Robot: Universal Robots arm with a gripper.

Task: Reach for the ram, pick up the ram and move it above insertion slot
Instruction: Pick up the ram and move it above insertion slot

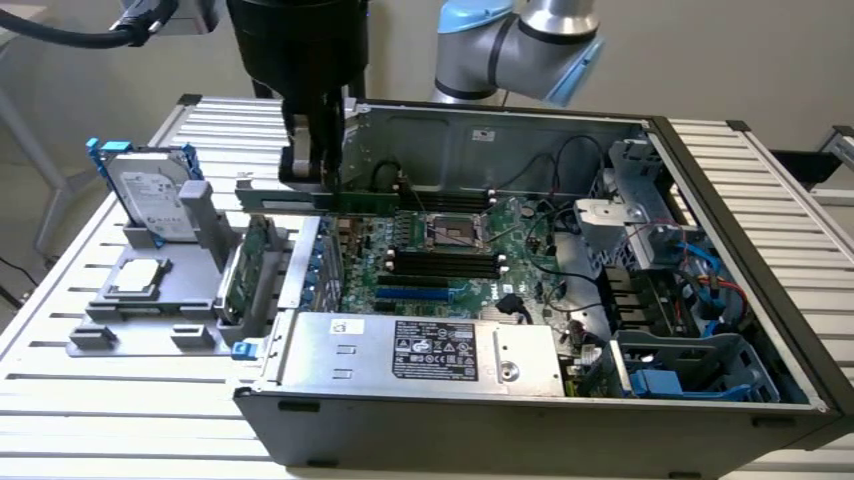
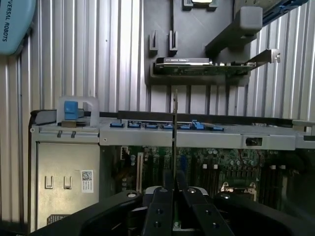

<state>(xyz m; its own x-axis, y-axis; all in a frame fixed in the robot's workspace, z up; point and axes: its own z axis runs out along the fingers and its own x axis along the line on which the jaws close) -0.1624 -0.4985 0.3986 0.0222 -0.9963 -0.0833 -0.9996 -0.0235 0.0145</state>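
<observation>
Wrist view: "UNIVERSAL ROBOTS" arm [image 2: 15, 24] (ram [image 2: 175, 123] gripped)

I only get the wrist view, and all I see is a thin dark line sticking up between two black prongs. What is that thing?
Observer: It's the ram. You're seeing it edge-on. In the exterior view it's a long, flat green stick.
Operator: Is it resting on something?
Observer: No. The tool is clamped on it and holds it level in the air, over the open computer case, toward the exterior view's left.
Operator: Is anything standing outside the case?
Observer: Yes, a silver hard drive stands upright in a grey holder at the exterior view's left.
</observation>
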